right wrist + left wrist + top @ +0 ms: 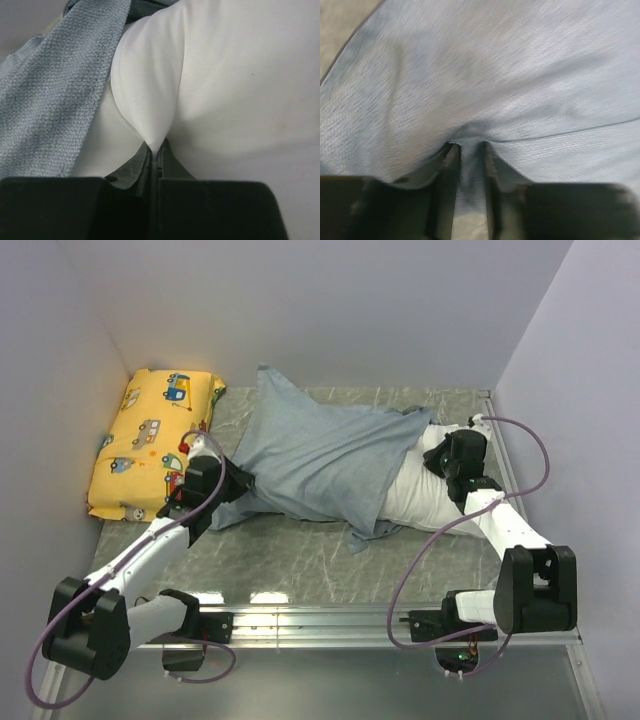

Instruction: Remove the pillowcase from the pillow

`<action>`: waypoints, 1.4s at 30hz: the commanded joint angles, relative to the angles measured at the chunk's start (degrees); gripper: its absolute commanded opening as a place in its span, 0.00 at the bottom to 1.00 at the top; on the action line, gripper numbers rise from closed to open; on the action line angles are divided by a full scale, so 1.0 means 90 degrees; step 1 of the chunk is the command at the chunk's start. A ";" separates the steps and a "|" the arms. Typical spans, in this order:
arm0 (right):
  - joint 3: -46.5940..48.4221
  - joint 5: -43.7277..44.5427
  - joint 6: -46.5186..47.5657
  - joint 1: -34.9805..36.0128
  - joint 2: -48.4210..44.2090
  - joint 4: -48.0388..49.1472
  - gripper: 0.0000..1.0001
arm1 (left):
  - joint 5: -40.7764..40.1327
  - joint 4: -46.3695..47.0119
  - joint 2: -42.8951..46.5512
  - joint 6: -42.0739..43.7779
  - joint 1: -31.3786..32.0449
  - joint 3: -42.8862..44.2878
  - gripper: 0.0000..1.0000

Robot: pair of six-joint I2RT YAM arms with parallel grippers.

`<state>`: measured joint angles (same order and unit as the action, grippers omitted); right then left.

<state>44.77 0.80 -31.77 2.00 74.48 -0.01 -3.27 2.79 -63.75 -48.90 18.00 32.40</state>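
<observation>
The blue-grey pillowcase (320,455) lies spread across the middle of the table, covering the left part of the white pillow (415,495), whose right end is bare. My left gripper (245,480) is at the case's left edge. In the left wrist view its fingers (470,146) stand slightly open, with a puckered fold of pillowcase (495,75) lying in the narrow gap. My right gripper (440,462) is at the pillow's bare end. In the right wrist view it (156,147) is shut on a pinch of white pillow (225,100), with the pillowcase hem (60,100) to its left.
A smaller yellow pillow printed with cartoon cars (150,445) lies against the left wall at the back. Walls close in the table (300,560) on the left, back and right. An aluminium rail (320,620) carrying both arm bases runs along the near edge.
</observation>
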 commanded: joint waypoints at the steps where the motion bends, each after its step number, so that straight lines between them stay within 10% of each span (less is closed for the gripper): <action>1: -0.0687 -0.0528 -0.0229 0.0071 0.0270 -0.0018 0.00 | -0.0262 -0.0622 0.0393 0.0326 0.0031 0.0920 0.32; 9: -0.0903 0.0749 0.0033 0.1132 -0.0647 0.0050 0.00 | -0.0265 -0.0681 -0.0462 0.0843 0.0217 0.2892 0.71; 20: -0.0864 0.1512 0.0297 0.1809 -0.1068 -0.0291 0.00 | 0.0665 -0.3068 -0.5024 0.2924 0.0490 0.8005 0.77; 26: -0.0581 0.1679 0.0405 0.1819 -0.1146 -0.0614 0.00 | 0.0734 -0.3562 -0.5652 0.3012 0.0773 0.8451 0.77; 29: -0.0405 0.1689 0.0444 0.1819 -0.1156 -0.0760 0.00 | 0.0686 -0.3483 -0.5564 0.2963 0.0793 0.8285 0.68; 34: -0.0113 0.1864 0.0531 0.1819 -0.1205 -0.0946 0.00 | 0.0510 -0.3591 -0.5612 0.3002 0.0822 0.8265 0.01; 42: 0.0288 0.2235 0.0591 0.1663 -0.1361 -0.1463 0.00 | -0.0652 -0.3483 -0.4833 0.2710 0.0103 0.8128 0.00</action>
<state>44.84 17.56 -28.03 17.85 64.16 -7.62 -3.11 -27.35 -114.52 -23.20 24.03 105.67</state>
